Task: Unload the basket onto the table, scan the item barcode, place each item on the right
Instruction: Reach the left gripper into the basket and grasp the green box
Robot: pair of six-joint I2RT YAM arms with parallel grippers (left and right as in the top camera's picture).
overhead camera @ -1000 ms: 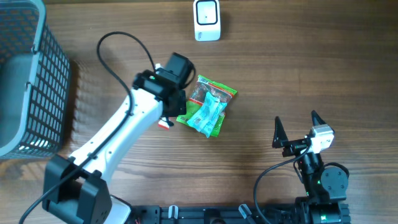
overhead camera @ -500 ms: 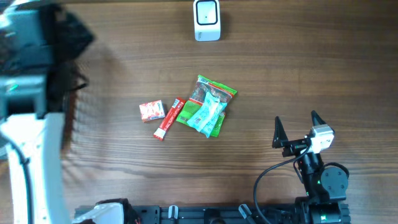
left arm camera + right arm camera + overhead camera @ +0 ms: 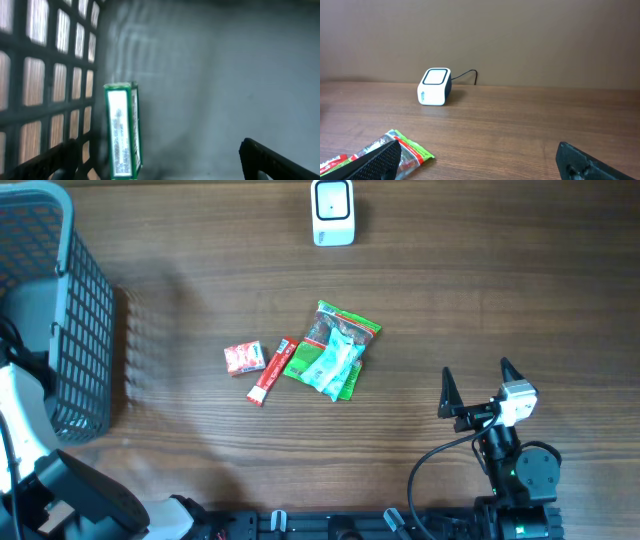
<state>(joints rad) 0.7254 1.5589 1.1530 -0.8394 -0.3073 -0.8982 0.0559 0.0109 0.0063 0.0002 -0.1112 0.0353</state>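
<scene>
The white barcode scanner stands at the table's far edge, also in the right wrist view as the scanner. Green snack packets lie mid-table, with a small red box and a red stick pack to their left. My left gripper is open inside the grey basket. A green-edged box stands on end by its left finger, not gripped. My right gripper rests open near the front right, nothing between its fingers.
The basket's mesh wall is close on the left of my left gripper. My left arm reaches up from the front left corner. A green packet lies just ahead of my right gripper's left finger.
My left arm has swung from the pile of items over to the basket at the left, uncovering the red box and stick pack. Its jaws have opened. The right arm has not moved.
</scene>
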